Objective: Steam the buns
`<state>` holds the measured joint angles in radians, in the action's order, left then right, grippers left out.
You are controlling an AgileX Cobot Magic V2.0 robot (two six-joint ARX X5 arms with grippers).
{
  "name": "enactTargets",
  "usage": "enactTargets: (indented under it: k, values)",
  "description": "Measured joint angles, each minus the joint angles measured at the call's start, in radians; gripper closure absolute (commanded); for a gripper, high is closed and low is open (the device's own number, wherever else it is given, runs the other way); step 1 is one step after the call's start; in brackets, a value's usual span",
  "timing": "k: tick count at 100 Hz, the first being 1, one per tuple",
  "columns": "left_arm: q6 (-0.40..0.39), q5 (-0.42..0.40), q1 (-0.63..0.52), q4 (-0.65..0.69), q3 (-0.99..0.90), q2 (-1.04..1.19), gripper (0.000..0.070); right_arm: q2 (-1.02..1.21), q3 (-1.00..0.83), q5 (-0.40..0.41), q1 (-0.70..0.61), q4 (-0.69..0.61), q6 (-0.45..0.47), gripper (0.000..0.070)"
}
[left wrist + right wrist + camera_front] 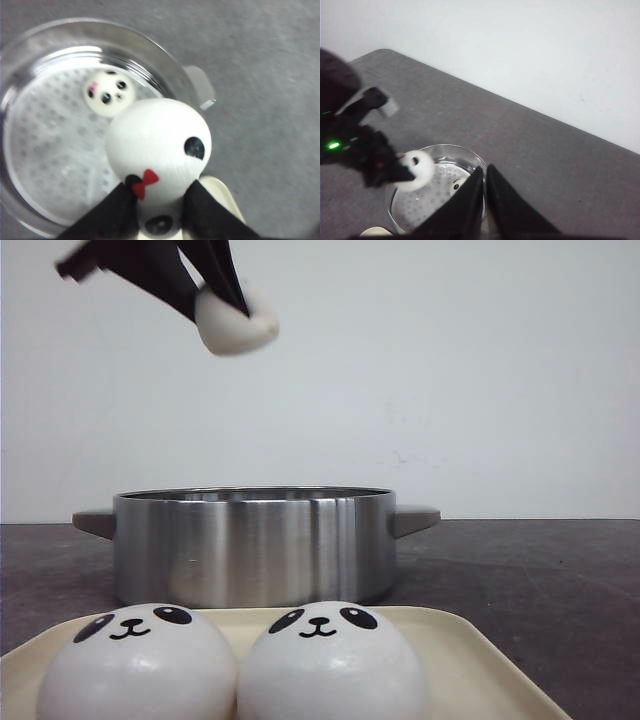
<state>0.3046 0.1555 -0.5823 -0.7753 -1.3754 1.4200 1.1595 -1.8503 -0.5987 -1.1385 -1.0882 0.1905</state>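
Buns are in three places as I read my feeds. My left hand is clenched on one bun, holding it high above the steel pot; on the left wrist view that held bun sits between the black fingers, with a black eye patch and a red bow mark showing, and it hangs over the pot's near rim. Another bun lies face up on the perforated steamer plate inside the pot. Two more buns rest side by side, touching, on a cream tray in front of the pot, faces toward the front camera. My right hand is pressed closed with nothing in it, raised above the grey tabletop beside the pot.
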Motion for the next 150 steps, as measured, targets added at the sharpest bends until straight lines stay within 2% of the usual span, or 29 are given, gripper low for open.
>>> enactTargets:
  k: [13,33,69,76,89,107,112,139,150]
  values:
    - [-0.017,-0.014,0.047,-0.009,-0.064,0.121,0.0697,0.0,0.0,0.0,0.0,0.0,0.0,0.07]
    - [-0.074,-0.13,0.076,-0.007,-0.097,0.28,0.0697,0.0,0.0,0.0,0.0,-0.01,0.011,0.07]
    - [-0.097,-0.135,0.116,0.057,-0.097,0.448,0.0694,0.0,0.001,0.0,0.0,-0.069,0.078,0.07]
    - [-0.097,-0.135,0.116,0.063,-0.097,0.468,0.0641,0.0,0.001,0.0,0.0,-0.077,0.087,0.0699]
    - [-0.098,-0.135,0.116,0.078,-0.097,0.477,0.0457,0.0,0.001,0.0,0.0,-0.077,0.101,0.07]
    - [-0.101,-0.135,0.116,0.093,-0.097,0.477,0.0257,0.0,0.001,0.0,0.0,-0.077,0.114,0.07]
    - [-0.102,-0.135,0.116,0.086,-0.097,0.477,0.0221,0.0,0.001,0.0,0.0,-0.077,0.119,0.07]
    - [-0.103,-0.134,0.116,0.076,-0.097,0.477,0.0212,0.0,0.001,0.0,-0.006,-0.089,0.129,0.07]
    - [-0.103,-0.134,0.116,0.032,-0.107,0.477,0.0213,0.0,0.002,0.0,-0.006,-0.122,0.13,0.07]
